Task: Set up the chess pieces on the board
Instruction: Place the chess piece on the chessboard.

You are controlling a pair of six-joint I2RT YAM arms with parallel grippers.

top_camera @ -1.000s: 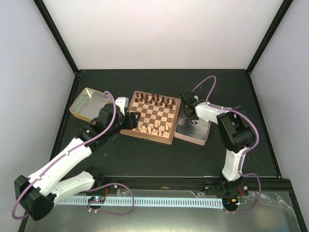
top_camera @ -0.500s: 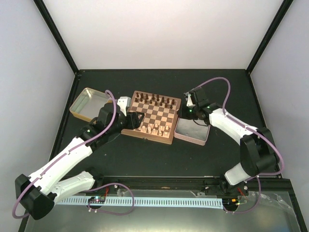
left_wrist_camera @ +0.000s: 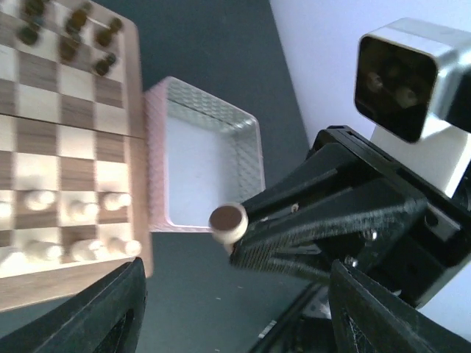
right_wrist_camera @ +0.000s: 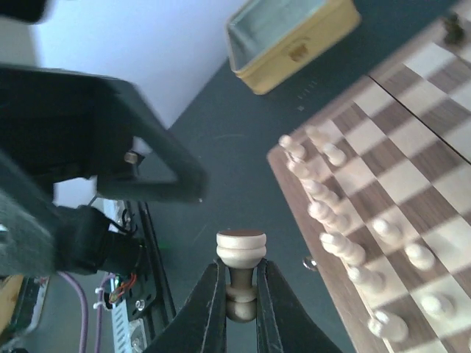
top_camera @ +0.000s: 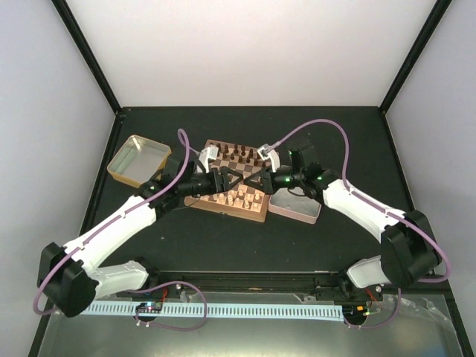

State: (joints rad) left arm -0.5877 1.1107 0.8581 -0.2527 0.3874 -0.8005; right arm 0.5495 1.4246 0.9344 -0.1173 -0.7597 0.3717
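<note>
My right gripper [right_wrist_camera: 241, 294] is shut on a light tan chess piece [right_wrist_camera: 241, 254], gripped by its stem with its round base pointing away from the wrist. In the top view it [top_camera: 251, 181] hovers over the middle of the board [top_camera: 256, 213]. My left gripper [top_camera: 225, 181] faces it tip to tip. In the left wrist view the left gripper [left_wrist_camera: 239, 290] is wide open and empty, and the held piece [left_wrist_camera: 228, 223] sits between and just beyond its fingers. Several tan pieces [top_camera: 238, 198] stand on the board's near rows.
Dark brown chessmen [top_camera: 242, 154] stand along the board's far rows. A pink tin [top_camera: 295, 206] lies against the board's right side, seen with nothing in it from the left wrist [left_wrist_camera: 206, 169]. A gold tin [top_camera: 137, 160] lies left of the board.
My right arm swung left from the pink tin to over the board, carrying the tan piece. My left arm moved right over the board to meet it.
</note>
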